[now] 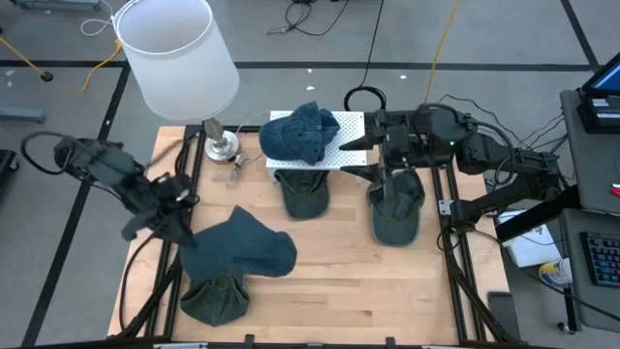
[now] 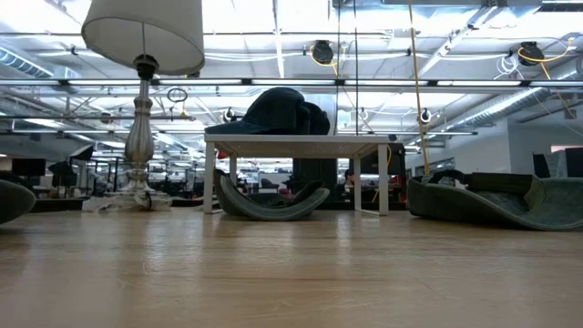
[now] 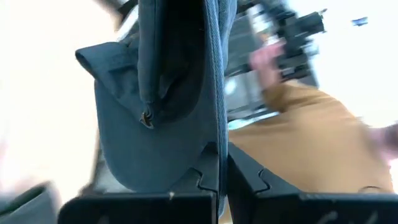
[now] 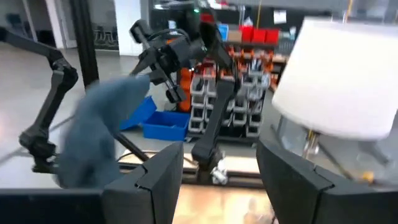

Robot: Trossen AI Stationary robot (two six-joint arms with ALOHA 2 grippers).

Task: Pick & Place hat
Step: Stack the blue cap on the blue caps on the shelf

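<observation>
A blue hat [image 1: 242, 250] hangs over the table's near left part, with my left gripper [image 1: 180, 221] shut on it; the left wrist view shows the blue hat [image 3: 155, 124] close up. Partly beneath it, a dark green hat [image 1: 215, 299] lies on the table. A second blue hat [image 1: 302, 131] sits on the white perforated stand [image 1: 351, 136]. My right gripper [image 1: 363, 155] hovers open by the stand's right end, with nothing between its fingers [image 4: 155, 180]. My left gripper pinches a thin edge of the blue hat's cloth [image 3: 217, 152] between its two shut fingers [image 3: 249, 180]. They come from the table's left, about level. The hat spreads away from them toward the right and droops, and the low view shows none of it on the tabletop.
A lamp [image 1: 179, 53] with a white shade stands at the far left. One green hat [image 1: 303, 191] lies under the stand and another [image 1: 395, 208] to its right, below my right arm. Bare wood [image 1: 339, 281] lies toward the near edge.
</observation>
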